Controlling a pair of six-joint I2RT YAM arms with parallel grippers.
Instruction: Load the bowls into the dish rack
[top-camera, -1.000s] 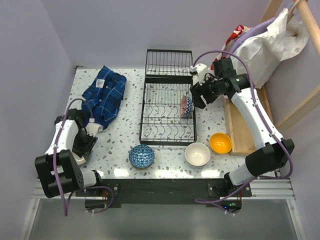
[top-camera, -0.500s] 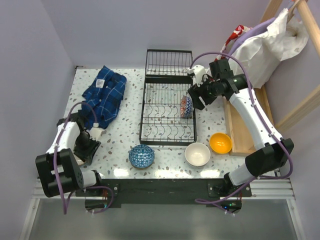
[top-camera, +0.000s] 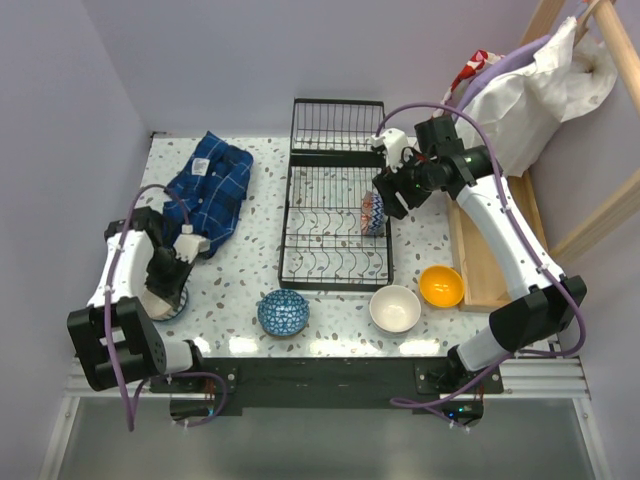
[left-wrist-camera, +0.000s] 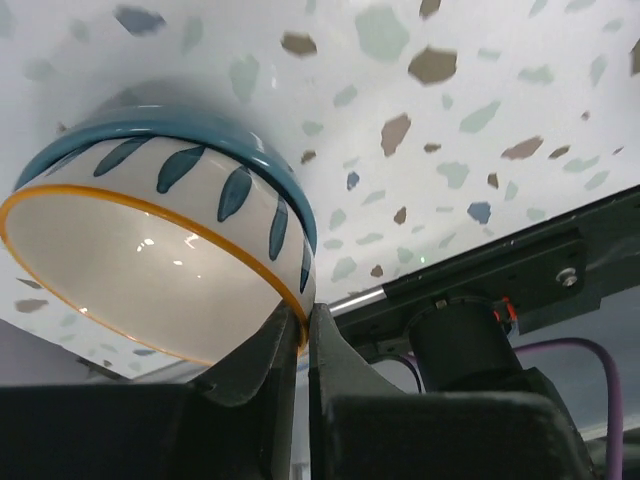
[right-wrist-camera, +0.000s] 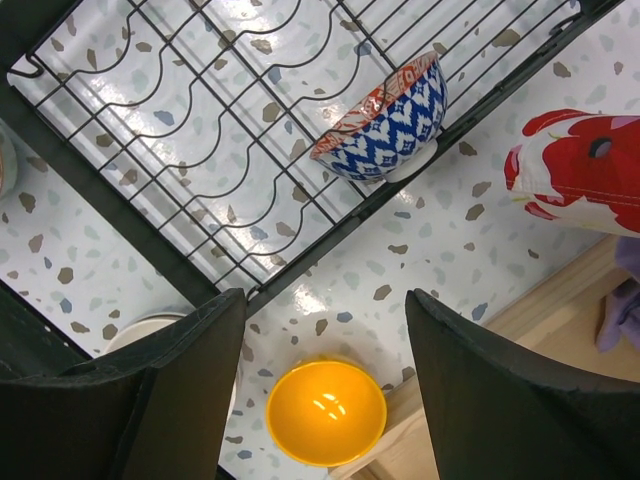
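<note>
My left gripper (top-camera: 166, 272) is shut on the rim of a white bowl with blue leaves and an orange rim (left-wrist-camera: 150, 260), held just above the table at the near left (top-camera: 160, 300). My right gripper (top-camera: 394, 190) is open and empty, above the right edge of the black wire dish rack (top-camera: 335, 283). A red-and-blue patterned bowl (top-camera: 372, 213) stands on edge in the rack's tines, also in the right wrist view (right-wrist-camera: 385, 120). A blue patterned bowl (top-camera: 283, 312), a white bowl (top-camera: 395, 308) and an orange bowl (top-camera: 441, 285) sit in front of the rack.
A blue plaid cloth (top-camera: 212, 195) lies at the back left. A wooden tray (top-camera: 480, 250) lies along the right edge, with a white cloth bag (top-camera: 530, 90) and a red-and-white cloth (right-wrist-camera: 580, 165) behind it. Walls close the left and back sides.
My left gripper has drawn back from the table's near left, and the white bowl now shows in its grip. My right gripper has hardly moved over the rack's edge.
</note>
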